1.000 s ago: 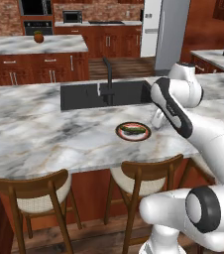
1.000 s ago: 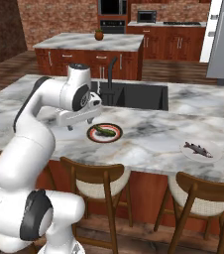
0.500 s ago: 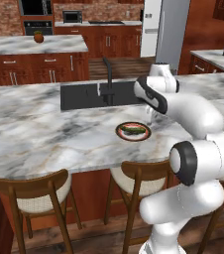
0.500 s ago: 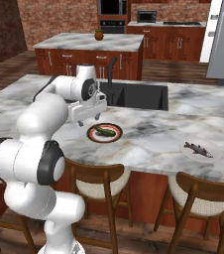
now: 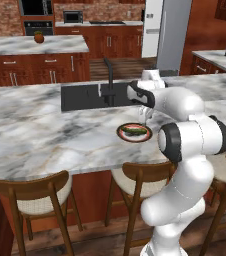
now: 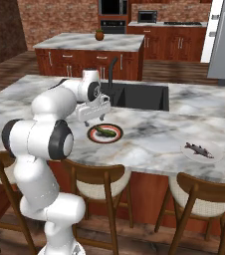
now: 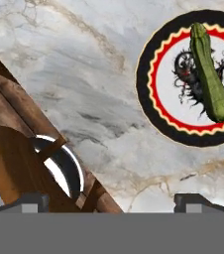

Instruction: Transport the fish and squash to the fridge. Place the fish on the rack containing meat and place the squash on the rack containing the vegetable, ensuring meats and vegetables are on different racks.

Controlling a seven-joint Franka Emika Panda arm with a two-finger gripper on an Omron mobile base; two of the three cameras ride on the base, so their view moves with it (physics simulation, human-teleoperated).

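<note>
Since before, my open claw (image 6: 93,115) is swinging nearer the plate (image 6: 105,133) with the squash (image 7: 210,74); the sink (image 5: 87,95) is lying behind on the bench (image 5: 45,135).

The left base view looks from behind the arm's left side, forward and down across the marble counter (image 5: 45,130) toward the far kitchen wall. The right base view looks from behind the arm's right side over the same counter (image 6: 149,134). Both share the sink (image 5: 92,96) and the round plate (image 5: 134,132). The hand view looks straight down from close above the counter's near edge, with that plate (image 7: 148,94) at its upper right.
</note>
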